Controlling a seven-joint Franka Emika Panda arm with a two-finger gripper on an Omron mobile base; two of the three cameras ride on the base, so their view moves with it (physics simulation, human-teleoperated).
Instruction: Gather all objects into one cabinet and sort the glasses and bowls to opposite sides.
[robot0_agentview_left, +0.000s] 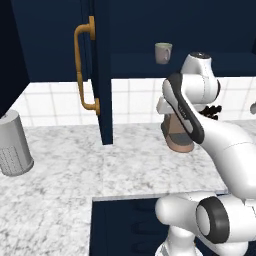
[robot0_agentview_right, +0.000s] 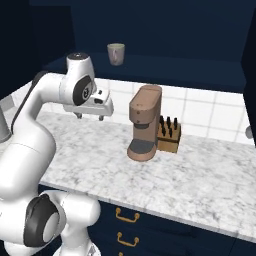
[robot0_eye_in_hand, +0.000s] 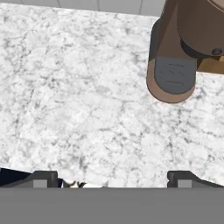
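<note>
Grey-beige cup (robot0_agentview_right: 115, 53) (small, handled) stands upright in the navy cabinet (robot0_agentview_left: 102, 65).

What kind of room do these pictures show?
Most likely a kitchen: a marble counter holds a brown coffee machine and a knife block, with navy wall cabinets above a white tiled wall.

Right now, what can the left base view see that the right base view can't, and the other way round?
Left base view alone: the open cabinet door with its brass handle, and a grey canister. Right base view alone: the knife block and the brass drawer pulls. Both: the grey-beige cup in the cabinet, the coffee machine, the marble counter.
</note>
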